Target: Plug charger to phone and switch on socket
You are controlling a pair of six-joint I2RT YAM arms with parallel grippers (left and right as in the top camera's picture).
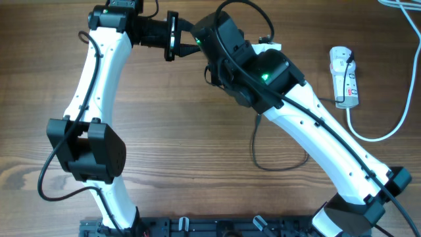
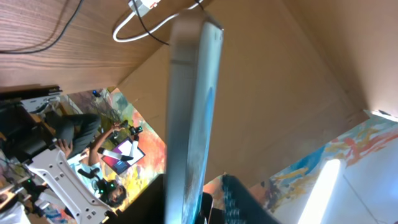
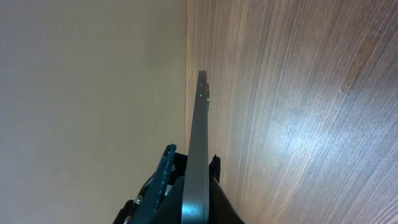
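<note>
The phone (image 2: 189, 112) is held off the table, edge-on in both wrist views. My right gripper (image 3: 191, 155) is shut on the phone (image 3: 199, 124), both pads pressed to its flat faces. My left gripper (image 2: 194, 186) straddles the other end: one finger lies against the back, and the toothed pad (image 2: 239, 196) stands a small gap off the turquoise screen side. Overhead, the left gripper (image 1: 184, 34) and the right gripper (image 1: 200, 41) meet at top centre and hide the phone. The white socket (image 1: 345, 76) lies at the right. The charger's thin black cable (image 1: 254, 148) loops under the right arm.
The socket's thick white lead (image 1: 395, 131) curves along the table's right side. A dark rail (image 1: 197, 227) runs along the front edge between the arm bases. In the left wrist view, a cluttered room with a person (image 2: 74, 134) shows beyond the table.
</note>
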